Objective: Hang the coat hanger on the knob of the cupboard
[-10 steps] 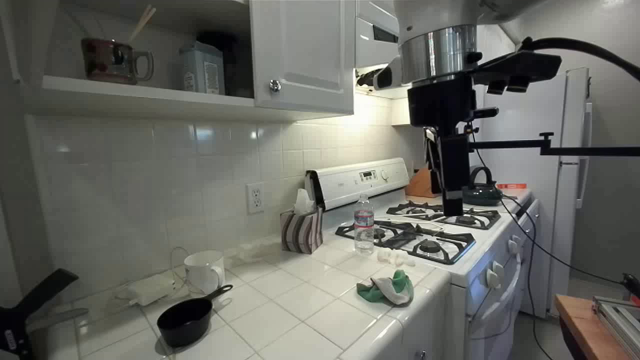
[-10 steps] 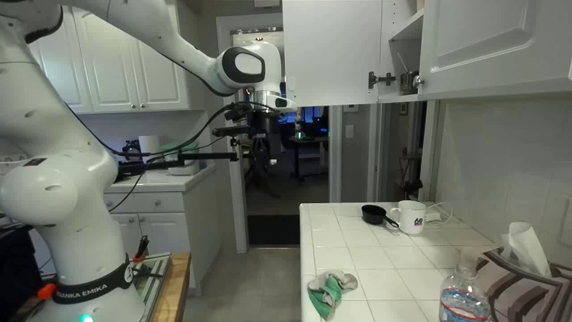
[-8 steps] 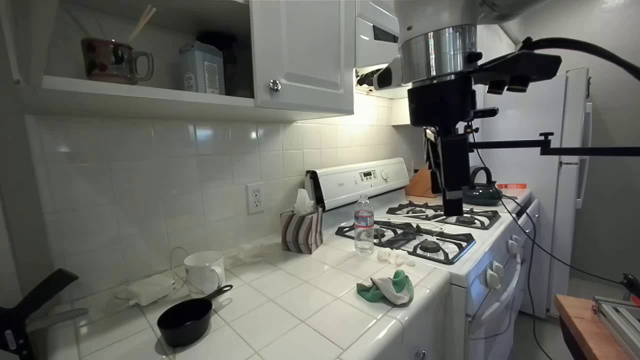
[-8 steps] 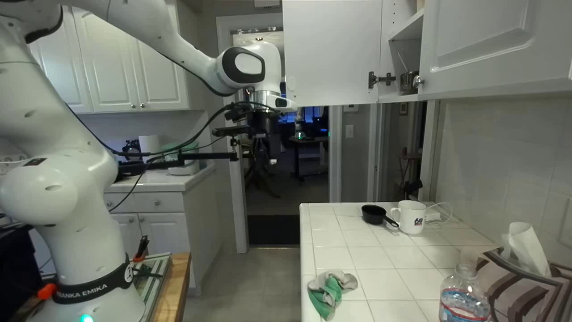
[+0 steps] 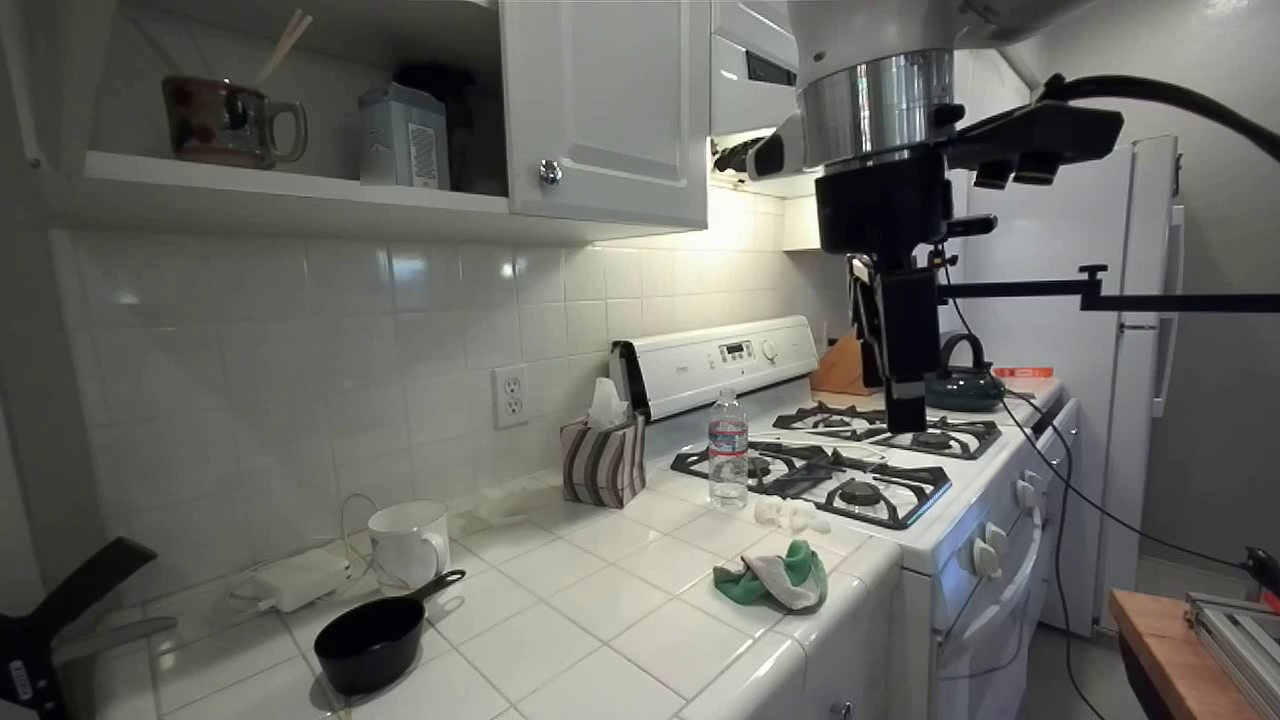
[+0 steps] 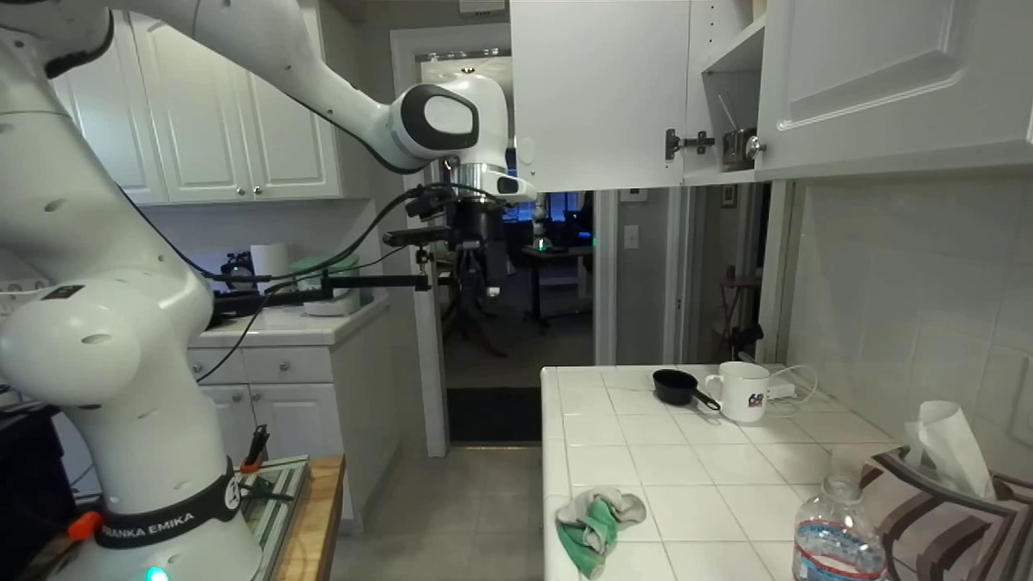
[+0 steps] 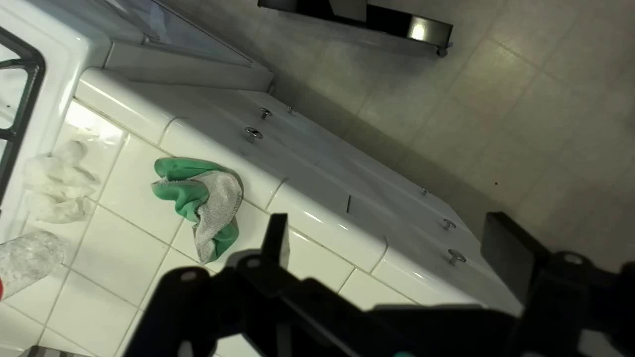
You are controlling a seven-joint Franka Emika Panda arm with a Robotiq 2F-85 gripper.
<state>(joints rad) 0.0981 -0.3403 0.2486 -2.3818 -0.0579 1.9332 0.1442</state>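
A white coat hanger can be made out on the stove's burners. The white cupboard door (image 5: 610, 100) at the upper middle has a round shiny knob (image 5: 550, 172) near its lower corner. The knob also shows in an exterior view (image 6: 754, 148). My gripper (image 7: 387, 218) is open, with nothing between its wide-apart fingers in the wrist view. It points down in both exterior views (image 5: 890, 400) (image 6: 492, 286). It hangs above the front edge of the counter, lower than the knob and well apart from it.
The tiled counter (image 5: 640, 590) holds a green-grey cloth (image 5: 775, 580), water bottle (image 5: 728, 465), tissue box (image 5: 603, 460), white mug (image 5: 410, 540) and black pan (image 5: 370, 640). The stove (image 5: 960, 520) stands beside it. A neighbouring cupboard door (image 6: 601, 97) stands open, with a mug (image 5: 225, 125) on its shelf.
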